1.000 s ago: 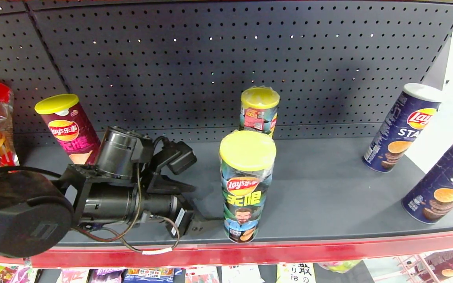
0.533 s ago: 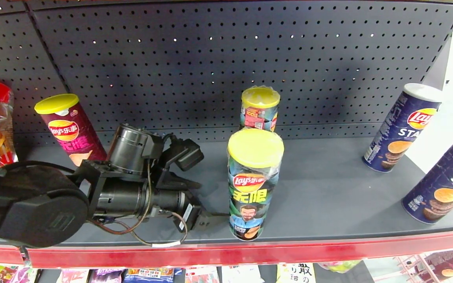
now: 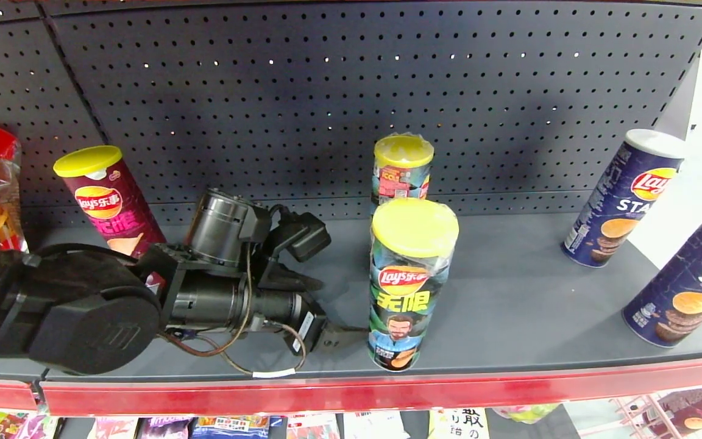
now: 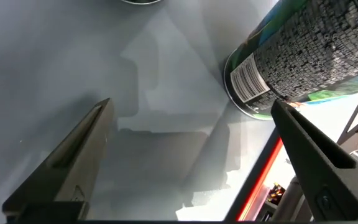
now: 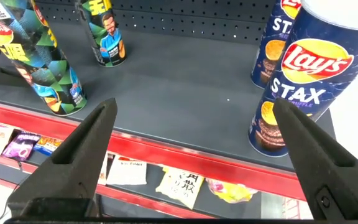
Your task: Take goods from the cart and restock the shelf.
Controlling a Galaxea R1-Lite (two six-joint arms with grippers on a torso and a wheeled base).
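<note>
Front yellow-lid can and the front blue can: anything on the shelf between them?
Nothing: bare grey shelf runs from the front yellow-lid can to the front blue can, in head and right wrist views.

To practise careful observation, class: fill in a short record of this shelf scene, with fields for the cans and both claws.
Shelf: grey, red front edge
Front can: yellow lid, upright near front edge
Back can: yellow lid, behind it
Blue cans: two, at right
Left claw: open, beside front can's base
Right claw: open, empty
</note>
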